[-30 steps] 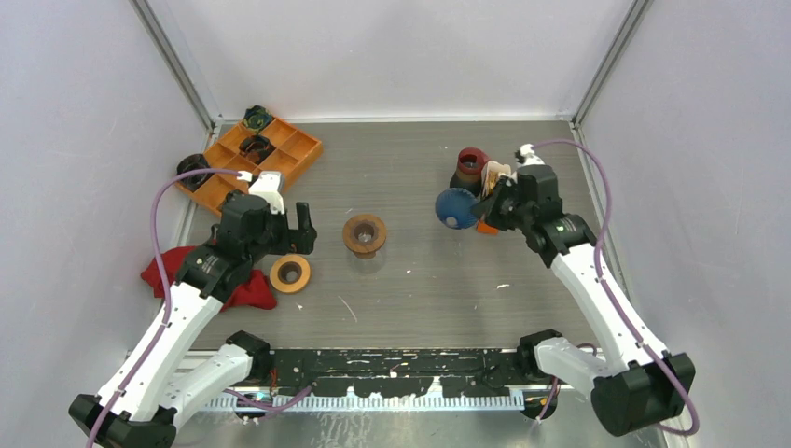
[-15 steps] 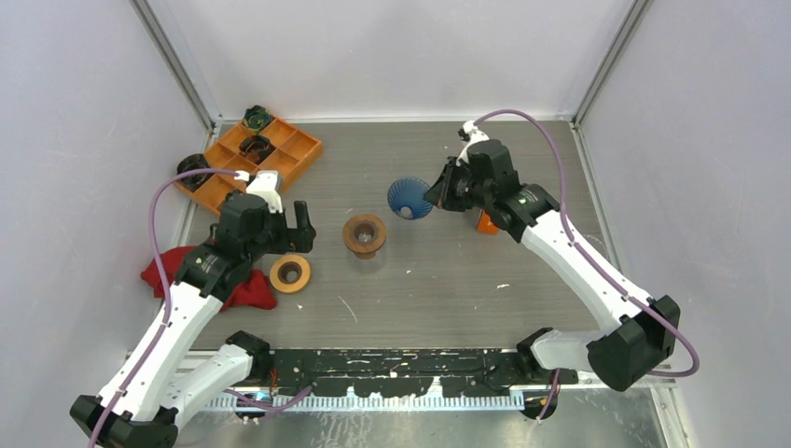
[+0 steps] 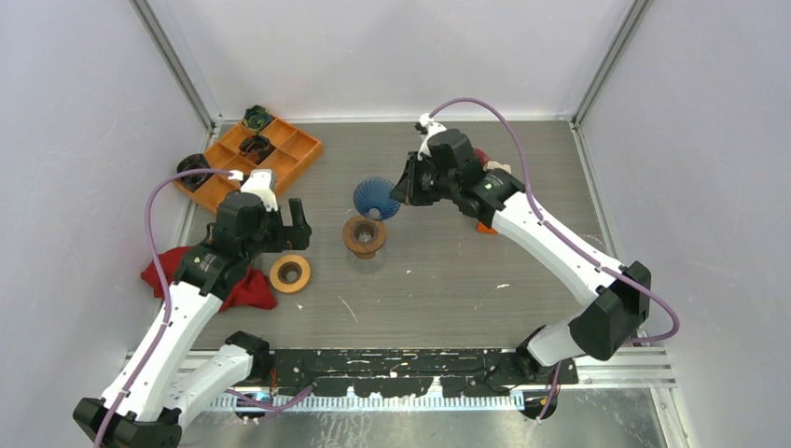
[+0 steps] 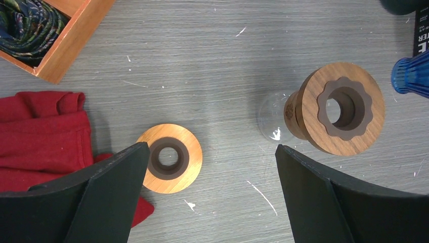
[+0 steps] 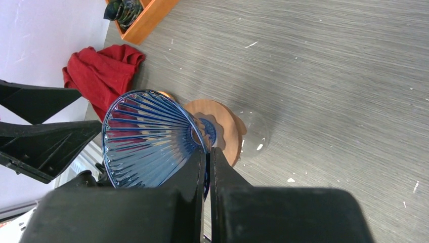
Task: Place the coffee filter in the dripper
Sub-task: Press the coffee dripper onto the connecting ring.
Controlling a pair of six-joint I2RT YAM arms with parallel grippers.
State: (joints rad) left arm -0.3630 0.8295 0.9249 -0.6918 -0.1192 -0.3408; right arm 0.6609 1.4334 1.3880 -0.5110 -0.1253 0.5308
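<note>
Near side of table point(image 3: 448, 280): loose wooden ring point(image 4: 169, 158) lying flat, just beside red cloth point(image 4: 40, 131) on the left.

Left end effector point(image 4: 211, 148): fingers wide apart, nothing in them. It hovers over the table between the ring and the dripper.

Mid table: dripper point(image 4: 344, 109), a wood collar with a dark scalloped insert on a clear glass base. Opening unobstructed, nothing seated in it.

Just beyond it: coffee filter point(image 5: 146, 136), a blue ribbed cone tipped on its side with the narrow end pointing at the dripper collar. In the top view its edge overlaps the collar's far rim. Not in the dripper yet.

Right end effector point(image 5: 207, 167): clamped on the cone's wall, one finger inside and one outside, at the lower rim in the wrist view.

Far left: orange tray point(image 3: 266, 154) with compartments, dark items in some of them.

Far right, behind the right arm: partly hidden dark red cup point(image 3: 478, 157). Can't make out more.
</note>
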